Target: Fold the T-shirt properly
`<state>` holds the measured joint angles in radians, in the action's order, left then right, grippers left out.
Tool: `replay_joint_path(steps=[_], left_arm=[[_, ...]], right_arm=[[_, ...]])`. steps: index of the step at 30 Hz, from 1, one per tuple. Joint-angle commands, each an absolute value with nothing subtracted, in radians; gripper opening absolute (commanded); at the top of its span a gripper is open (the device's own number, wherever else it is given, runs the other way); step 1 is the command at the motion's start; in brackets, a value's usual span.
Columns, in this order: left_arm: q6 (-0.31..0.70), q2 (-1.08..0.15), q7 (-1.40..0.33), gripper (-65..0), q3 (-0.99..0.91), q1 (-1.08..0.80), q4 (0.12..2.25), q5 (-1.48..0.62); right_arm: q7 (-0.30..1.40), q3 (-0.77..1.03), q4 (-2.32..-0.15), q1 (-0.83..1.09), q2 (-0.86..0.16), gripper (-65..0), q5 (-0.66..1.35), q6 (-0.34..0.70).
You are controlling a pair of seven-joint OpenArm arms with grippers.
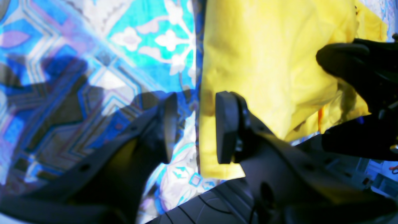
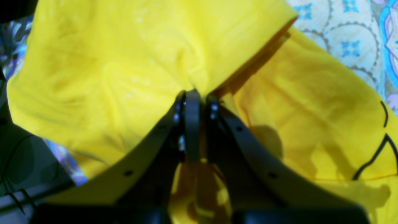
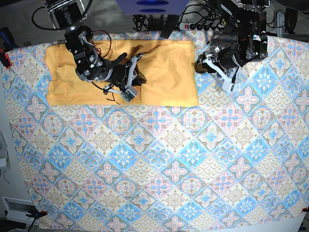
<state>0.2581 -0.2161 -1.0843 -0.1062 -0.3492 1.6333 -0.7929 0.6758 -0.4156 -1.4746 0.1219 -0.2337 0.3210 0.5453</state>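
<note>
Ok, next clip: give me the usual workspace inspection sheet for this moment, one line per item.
Surface: table covered by a blue-and-pink patterned tablecloth, lying flat.
Job's things: yellow T-shirt spread at the far side of the cloth, part of it bunched up where it is pinched; thin black mark near one edge.
Clutter: nothing seen on the cloth besides the shirt.
Grippers: right gripper shut on a fold of the T-shirt; left gripper open, beside the shirt's edge, holding nothing.
Cables: black leads and a power strip behind the table's far edge.
Surroundings: grey floor at the far edge; dark equipment box at the far corner.
</note>
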Motion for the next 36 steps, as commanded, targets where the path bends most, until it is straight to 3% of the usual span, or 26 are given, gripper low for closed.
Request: replay_joint_path(steps=[1,9,23,32,36], left_arm=[[0.262,-0.223,-1.076,-44.6,-0.108,-0.346,1.652,-0.811],[0.262,-0.223,-1.076,-44.6,-0.108,-0.344,1.652,-0.811],[0.263,-0.223,-1.075,-44.6,-0.110,-0.332,1.649,-0.811],[0.263,-0.223,-1.075,-44.6,-0.108,-0.323,1.649,-0.811],[0.263,-0.223,-1.076,-44.0,-0.108,-0.323,1.649,-0.811]], right_arm=[[0.659,-0.409,-1.515,0.120,-0.239,-64.7,0.338,0.550],[0.765,-0.409,-1.643,0.139,-0.268,-64.7,0.337,0.550],[0.875,-0.414,-1.664,0.157,-0.289,-64.7,0.335,0.549],[0.866,-0.406,-1.620,0.154,-0.285,-64.4,0.334,0.545],[0.783,-0.338,-1.552,0.159,-0.282,-59.3,0.337,0.545]])
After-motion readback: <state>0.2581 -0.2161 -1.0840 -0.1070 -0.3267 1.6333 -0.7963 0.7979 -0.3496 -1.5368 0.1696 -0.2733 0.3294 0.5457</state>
